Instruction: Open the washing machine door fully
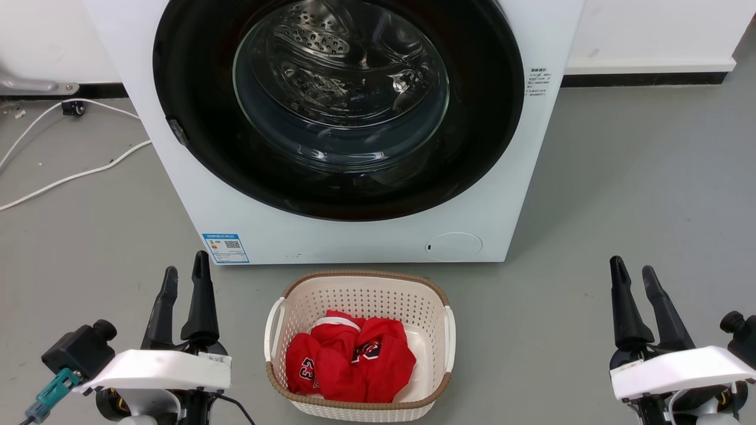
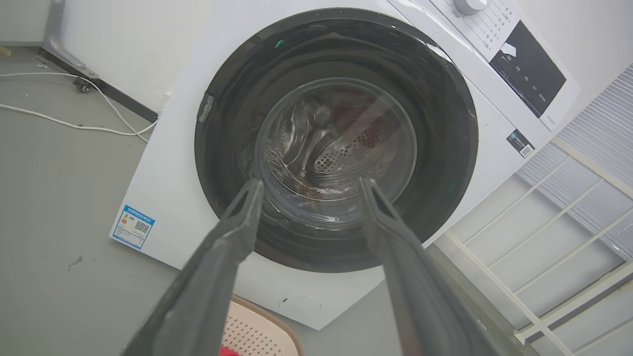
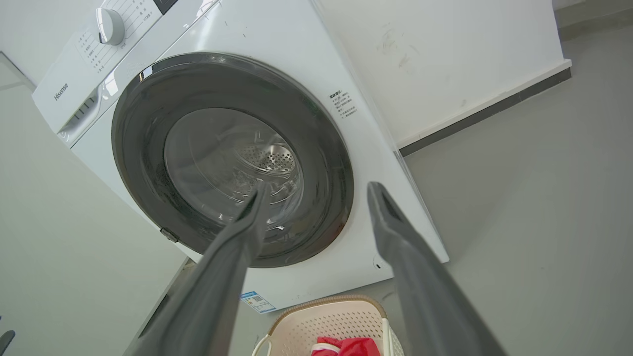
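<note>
One washing machine (image 1: 195, 195) with one washing machine door (image 1: 490, 118), one blue label (image 1: 225, 248) and one round cap (image 1: 453, 246). One laundry basket (image 1: 363, 275) at bottom centre holds one heap of red clothing (image 1: 354, 360); its pieces cannot be counted. Two white cables (image 1: 77, 174) at left. Two arms: left end effector (image 1: 186, 271), right end effector (image 1: 633, 268), two fingers each.

Washing machine door (image 2: 336, 133) closed — left fingers (image 2: 232, 232) apart

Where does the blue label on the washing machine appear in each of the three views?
Head view: label at lower left, low on the machine.
Left wrist view: label at left, below the middle.
Right wrist view: label near the bottom edge, left of the basket.
Shared landmark: the round black door, above the label in every view.
</note>
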### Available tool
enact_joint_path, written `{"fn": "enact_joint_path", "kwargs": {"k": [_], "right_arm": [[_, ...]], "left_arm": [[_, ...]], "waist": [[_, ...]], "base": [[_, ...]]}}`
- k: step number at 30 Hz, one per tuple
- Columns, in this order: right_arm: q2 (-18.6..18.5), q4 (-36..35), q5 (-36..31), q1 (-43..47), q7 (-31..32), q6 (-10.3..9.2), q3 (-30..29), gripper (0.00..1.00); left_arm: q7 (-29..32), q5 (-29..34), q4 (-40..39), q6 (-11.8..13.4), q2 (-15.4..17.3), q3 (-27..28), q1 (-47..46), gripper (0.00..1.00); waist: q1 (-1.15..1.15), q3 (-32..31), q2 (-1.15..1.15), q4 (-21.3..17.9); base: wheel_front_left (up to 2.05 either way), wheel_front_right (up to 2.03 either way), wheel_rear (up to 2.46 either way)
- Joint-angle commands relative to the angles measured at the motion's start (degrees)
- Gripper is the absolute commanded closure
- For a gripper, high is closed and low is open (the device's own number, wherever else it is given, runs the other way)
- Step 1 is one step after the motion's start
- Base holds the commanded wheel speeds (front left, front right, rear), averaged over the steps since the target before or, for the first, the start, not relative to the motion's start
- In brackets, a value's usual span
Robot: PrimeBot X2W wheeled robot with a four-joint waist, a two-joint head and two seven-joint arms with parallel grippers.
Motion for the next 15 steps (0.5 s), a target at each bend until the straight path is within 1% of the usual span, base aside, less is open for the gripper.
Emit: {"fn": "enact_joint_path", "kwargs": {"k": [1, 15], "right_arm": [[0.1, -1.2, -2.6, 0.1, -0.6, 0.01, 0.1, 0.0], [0.1, -2.9, -13.3, 0.7, -0.9, 0.01, -0.1, 0.0]], "left_arm": [[-0.7, 2.3, -0.9, 0.1, 0.2, 0.1, -0.2, 0.0], [-2.7, 12.0, -1.3, 0.5, 0.2, -0.5, 0.3, 0.0]], "waist": [[0.0, 0.0, 0.0, 0.0], [0.0, -0.1, 0.0, 0.0]], "base": [[0.0, 0.0, 0.0], [0.0, 0.0, 0.0]]}}
